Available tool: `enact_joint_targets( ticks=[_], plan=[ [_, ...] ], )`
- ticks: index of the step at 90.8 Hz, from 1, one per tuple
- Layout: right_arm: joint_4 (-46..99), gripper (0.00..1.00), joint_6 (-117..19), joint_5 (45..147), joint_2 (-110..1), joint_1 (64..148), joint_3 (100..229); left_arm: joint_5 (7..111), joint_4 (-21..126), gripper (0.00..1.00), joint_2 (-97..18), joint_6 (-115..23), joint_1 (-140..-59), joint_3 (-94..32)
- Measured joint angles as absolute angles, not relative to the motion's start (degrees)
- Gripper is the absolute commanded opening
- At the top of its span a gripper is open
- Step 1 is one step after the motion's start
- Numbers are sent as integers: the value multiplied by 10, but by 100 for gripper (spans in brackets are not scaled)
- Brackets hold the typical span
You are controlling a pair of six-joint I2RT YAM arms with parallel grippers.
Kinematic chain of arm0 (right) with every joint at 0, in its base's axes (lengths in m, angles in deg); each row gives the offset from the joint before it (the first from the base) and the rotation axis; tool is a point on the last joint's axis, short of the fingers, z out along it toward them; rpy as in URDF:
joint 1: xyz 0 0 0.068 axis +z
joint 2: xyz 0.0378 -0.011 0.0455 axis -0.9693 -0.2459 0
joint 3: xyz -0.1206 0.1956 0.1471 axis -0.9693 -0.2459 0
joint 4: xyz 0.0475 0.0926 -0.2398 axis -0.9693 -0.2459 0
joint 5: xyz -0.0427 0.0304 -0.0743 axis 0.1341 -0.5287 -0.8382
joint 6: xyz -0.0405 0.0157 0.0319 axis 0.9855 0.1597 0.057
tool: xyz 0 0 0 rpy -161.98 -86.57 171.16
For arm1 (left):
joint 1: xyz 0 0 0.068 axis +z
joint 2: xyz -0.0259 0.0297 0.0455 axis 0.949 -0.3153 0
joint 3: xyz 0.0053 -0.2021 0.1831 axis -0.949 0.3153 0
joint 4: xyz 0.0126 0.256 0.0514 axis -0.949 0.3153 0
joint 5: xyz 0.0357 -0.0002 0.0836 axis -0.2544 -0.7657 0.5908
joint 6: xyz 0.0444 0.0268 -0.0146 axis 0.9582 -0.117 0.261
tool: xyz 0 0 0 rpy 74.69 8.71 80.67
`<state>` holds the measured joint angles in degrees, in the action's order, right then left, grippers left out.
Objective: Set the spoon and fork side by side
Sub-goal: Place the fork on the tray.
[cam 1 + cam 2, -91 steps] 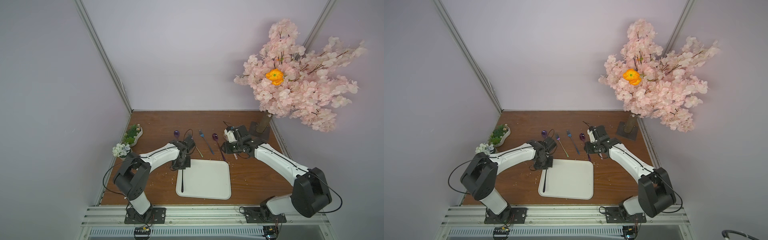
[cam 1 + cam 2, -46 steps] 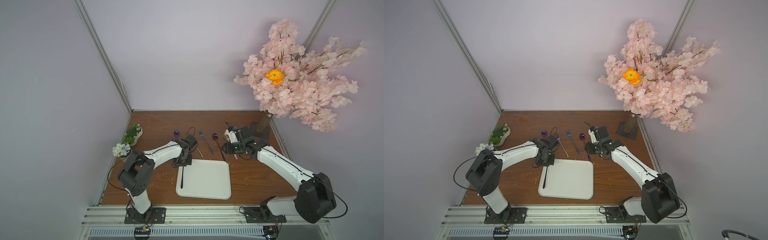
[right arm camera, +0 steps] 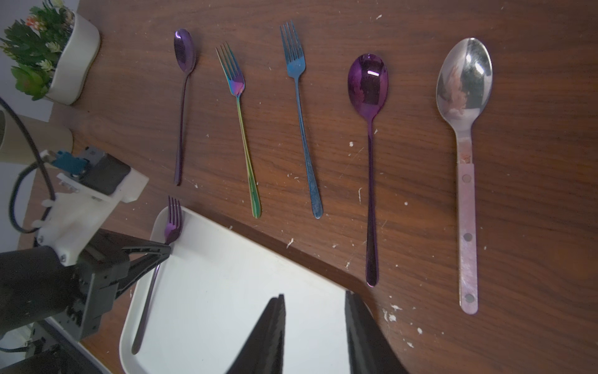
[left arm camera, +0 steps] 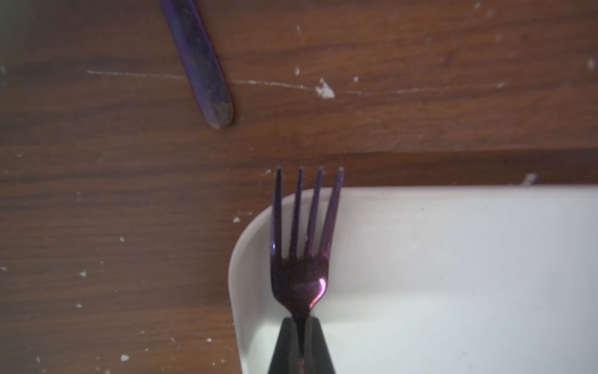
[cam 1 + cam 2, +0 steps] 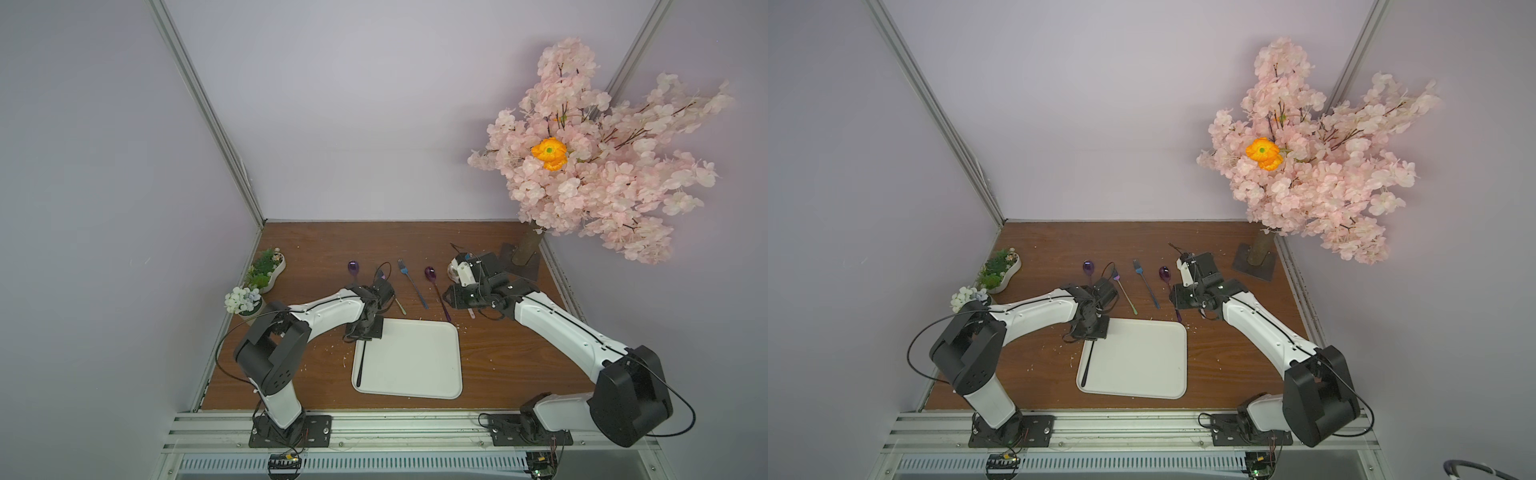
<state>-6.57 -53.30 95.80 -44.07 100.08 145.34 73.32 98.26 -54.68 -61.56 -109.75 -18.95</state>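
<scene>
A purple fork (image 4: 299,275) (image 3: 172,226) stretches along the left edge of the white tray (image 5: 415,374) (image 5: 1142,365), its tines reaching past the far rim. My left gripper (image 4: 300,320) (image 3: 166,251) is shut on its neck. In both top views only its dark handle (image 5: 360,368) (image 5: 1087,365) shows. A large purple spoon (image 3: 368,81) (image 5: 430,274) lies on the wooden table beyond the tray. My right gripper (image 3: 314,296) hangs open and empty over the tray's far right corner, near that spoon's handle end.
In a row behind the tray lie a small purple spoon (image 3: 184,50), a rainbow fork (image 3: 238,87), a blue fork (image 3: 296,68) and a silver spoon (image 3: 464,74). Small potted plants (image 5: 266,270) stand at the left wall. A pink blossom tree (image 5: 528,249) stands back right.
Both arms have shifted only slightly. The left gripper still holds the purple fork at the tray's left edge, and the right gripper stays open.
</scene>
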Motion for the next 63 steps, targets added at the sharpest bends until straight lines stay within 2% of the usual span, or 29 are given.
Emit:
enact_joint_targets(
  ticks=[50,63],
  plan=[
    [-66,35,-533,958,-440,1001,1453,728,961,17,-538,-632,-1099,-169],
    [-66,35,-533,958,-440,1001,1452,727,960,26,-535,-634,-1099,-169]
  ],
)
